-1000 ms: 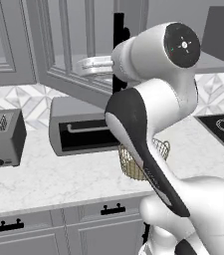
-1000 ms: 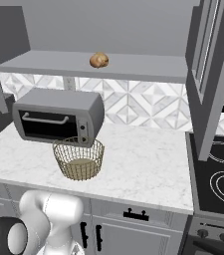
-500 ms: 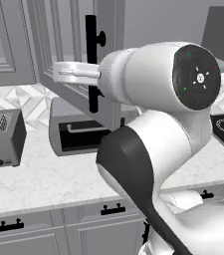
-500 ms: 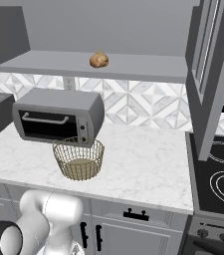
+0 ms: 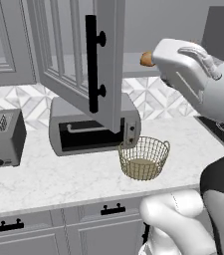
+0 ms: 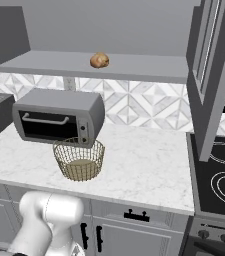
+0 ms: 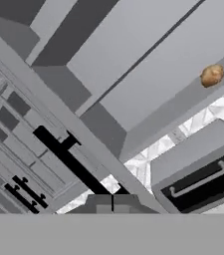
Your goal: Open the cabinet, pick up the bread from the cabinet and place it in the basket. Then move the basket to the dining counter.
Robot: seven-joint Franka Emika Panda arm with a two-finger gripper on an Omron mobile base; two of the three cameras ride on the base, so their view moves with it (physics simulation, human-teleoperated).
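My jaws are pressed together, nothing pinched; the gripper tips sit touching at the bottom of the hand view, just beside the long black vertical bar handle of the cabinet door.

Tall grey wall cabinet is open: left recessed-panel door swung out over the counter, right door also swung out above the black stovetop. Small golden-brown lumpy bread roll sits on the plain grey inner shelf, near its middle in the right base view, well apart from my jaws. In the left base view the bread is partly hidden behind my arm, I think only its right side is covered.

Round pale-gold wire basket stands upright on the white marble counter, just in front of the grey toaster oven. Grey two-slot toaster further left.
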